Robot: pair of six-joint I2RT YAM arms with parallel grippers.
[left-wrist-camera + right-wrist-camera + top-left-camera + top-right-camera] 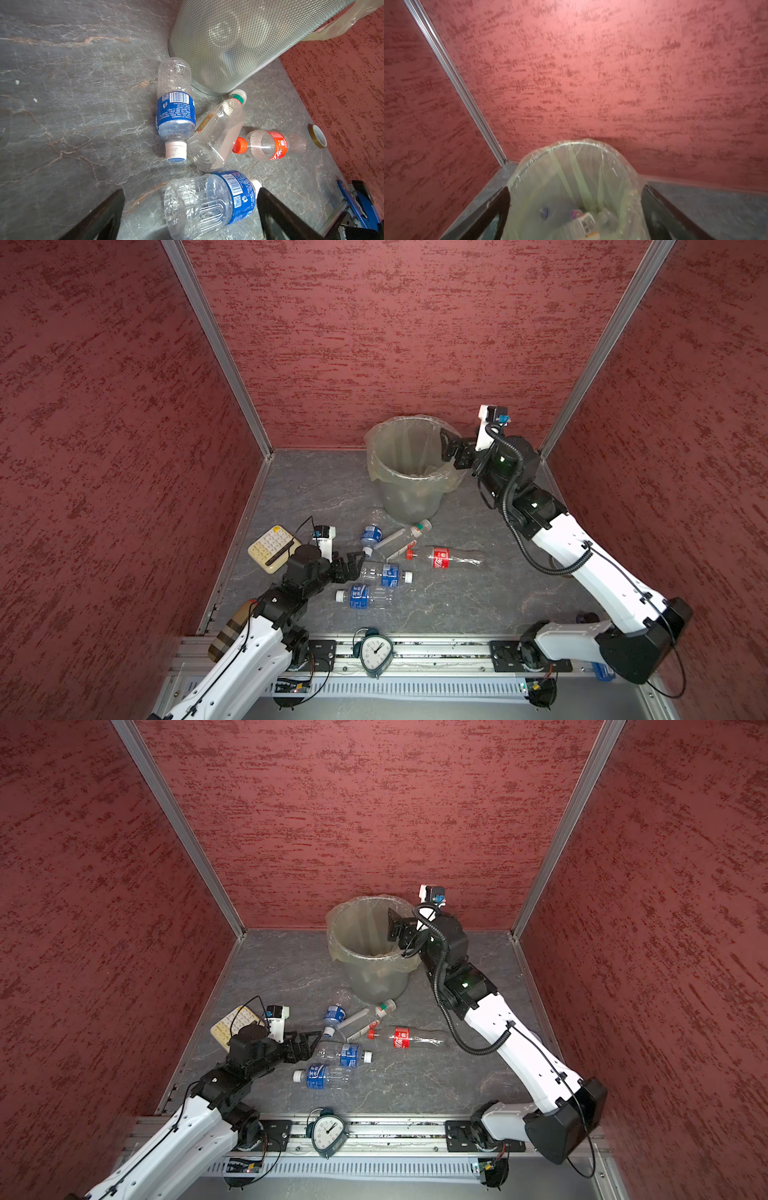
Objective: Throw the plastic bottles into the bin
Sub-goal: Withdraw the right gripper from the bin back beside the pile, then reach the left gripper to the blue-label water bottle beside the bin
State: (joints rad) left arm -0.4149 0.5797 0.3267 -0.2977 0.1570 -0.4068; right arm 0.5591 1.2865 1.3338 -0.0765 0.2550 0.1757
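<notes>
The red-capped bottle (268, 145) wears a red label, white script.

Left arm (245, 659), right arm (598, 568): smooth white shells dotted with small dark screw holes; black joint housings (636, 651). Black corrugated cable (505, 499) runs along right arm; thin black wire (248, 628) on left. Green indicator light (464, 983). Left gripper (190, 190): black angular fingers (99, 218).

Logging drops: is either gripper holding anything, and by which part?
Nothing is held. Right gripper open over the bin; left gripper open beside a blue-labelled bottle, not gripping it.
</notes>
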